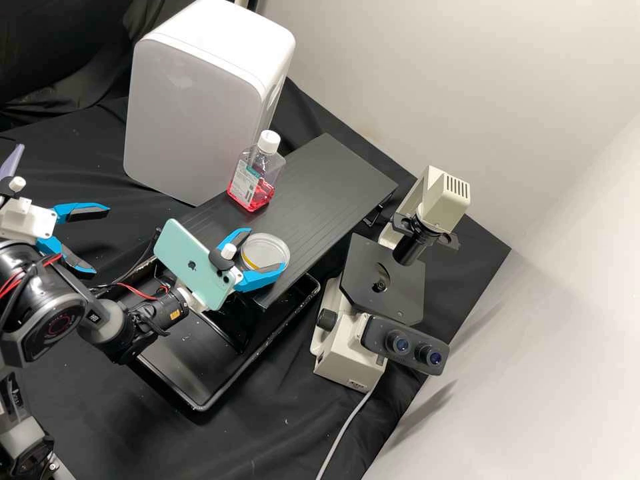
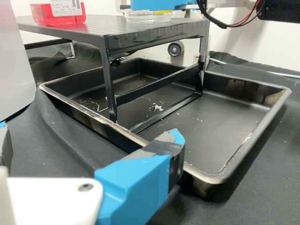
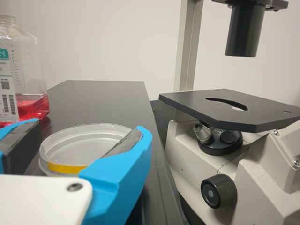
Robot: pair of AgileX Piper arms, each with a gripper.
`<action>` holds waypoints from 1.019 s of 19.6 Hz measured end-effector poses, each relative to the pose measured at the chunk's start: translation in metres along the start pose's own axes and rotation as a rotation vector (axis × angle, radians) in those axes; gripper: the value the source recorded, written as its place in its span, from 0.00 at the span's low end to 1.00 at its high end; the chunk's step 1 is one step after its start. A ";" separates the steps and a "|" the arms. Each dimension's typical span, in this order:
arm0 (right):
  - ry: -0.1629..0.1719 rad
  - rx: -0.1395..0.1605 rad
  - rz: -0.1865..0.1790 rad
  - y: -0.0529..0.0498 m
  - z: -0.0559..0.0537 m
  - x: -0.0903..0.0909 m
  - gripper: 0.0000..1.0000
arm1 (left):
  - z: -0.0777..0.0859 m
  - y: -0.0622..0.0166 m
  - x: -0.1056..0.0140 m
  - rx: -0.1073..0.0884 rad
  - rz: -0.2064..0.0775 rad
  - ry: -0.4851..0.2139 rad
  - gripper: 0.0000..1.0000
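A clear petri dish [image 1: 267,251] [image 3: 84,145] with a yellow band sits on the near end of a black raised shelf [image 1: 320,187]. My right gripper [image 1: 264,249] [image 3: 89,129] is open at shelf height, one blue finger on each side of the dish; I cannot tell if the pads touch it. Farther back on the shelf stands a flask of red liquid [image 1: 255,175] [image 3: 18,89] with a white cap. My left gripper [image 1: 100,240] [image 2: 89,136] is open and holds nothing, low over the black cloth left of the black tray [image 2: 243,150].
The shelf's near legs stand in the black tray [image 1: 200,393]. A white microscope [image 1: 387,293] [image 3: 234,154] is right of the shelf, its stage level with the dish. A large white box [image 1: 200,93] stands behind the shelf. A grey cable [image 1: 347,427] runs along the front.
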 end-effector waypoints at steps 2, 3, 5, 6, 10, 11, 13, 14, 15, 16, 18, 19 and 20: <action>0.000 0.000 0.000 0.000 0.000 0.000 0.00 | 0.000 0.0000 0.000 -0.001 0.000 0.001 1.00; 0.000 0.000 0.000 0.000 0.000 0.000 0.00 | 0.000 0.0000 0.000 -0.001 0.000 0.001 1.00; 0.003 -0.004 0.003 0.000 0.000 0.000 0.00 | 0.000 0.0000 0.000 -0.001 0.000 0.001 1.00; 0.003 -0.009 0.003 0.000 0.000 0.000 0.00 | 0.000 0.0000 0.000 -0.001 0.000 0.001 1.00; 0.003 -0.009 0.003 0.000 0.000 0.000 0.00 | 0.000 0.0000 0.000 -0.001 0.000 0.001 1.00; 0.003 -0.009 0.003 0.000 0.000 0.000 0.00 | 0.000 0.0000 0.000 -0.001 0.000 0.001 1.00; 0.006 -0.009 0.007 0.001 -0.001 0.000 0.00 | 0.000 0.0000 0.000 -0.001 0.000 0.001 1.00; 0.006 -0.009 0.007 0.001 -0.001 0.000 0.00 | 0.001 -0.0002 0.000 0.000 0.000 -0.002 1.00; 0.006 -0.009 0.007 0.001 -0.001 0.000 1.00 | 0.001 -0.0002 0.000 0.000 0.000 -0.002 1.00; 0.006 -0.009 0.007 0.001 -0.001 0.000 1.00 | 0.001 -0.0002 0.000 0.000 0.000 -0.002 1.00; 0.006 -0.009 0.007 0.001 -0.001 0.000 1.00 | 0.001 -0.0002 0.000 0.000 0.000 -0.002 1.00; 0.006 -0.009 0.007 0.001 -0.001 0.000 1.00 | 0.001 -0.0003 0.000 0.000 -0.001 -0.001 1.00; 0.006 -0.009 0.007 0.001 -0.001 0.000 1.00 | 0.001 -0.0007 0.000 0.000 -0.003 -0.001 1.00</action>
